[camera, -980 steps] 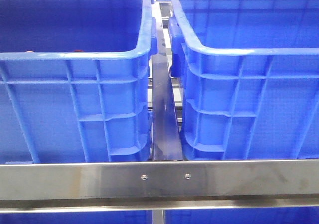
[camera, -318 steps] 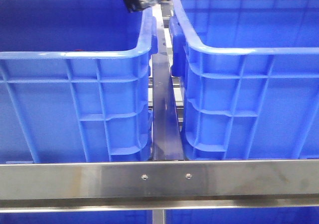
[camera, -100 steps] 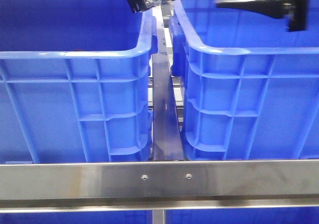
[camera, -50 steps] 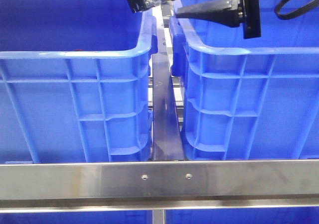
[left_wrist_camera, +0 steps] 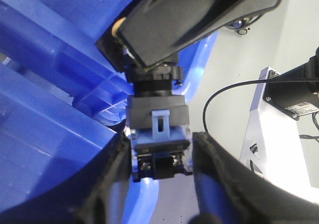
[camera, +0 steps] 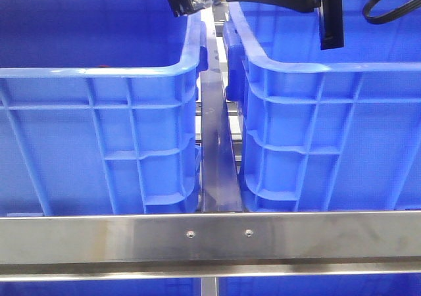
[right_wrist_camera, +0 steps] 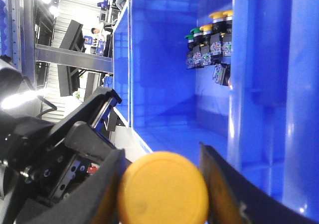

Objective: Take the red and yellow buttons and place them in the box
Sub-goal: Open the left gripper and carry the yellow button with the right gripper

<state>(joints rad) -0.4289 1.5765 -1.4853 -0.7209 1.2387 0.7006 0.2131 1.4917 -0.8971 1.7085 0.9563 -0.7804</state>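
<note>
both arms raised over the crates, left gripper (left_wrist_camera: 160, 154) and right gripper (right_wrist_camera: 162, 184) each clamping a button.

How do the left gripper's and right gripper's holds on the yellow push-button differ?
The left gripper clamps the yellow push-button by its black-and-blue switch body; the right gripper closes on its yellow cap. In the front view, the left gripper sits above the left crate's inner rim, the right gripper over the right crate. Both grip one button.
</note>
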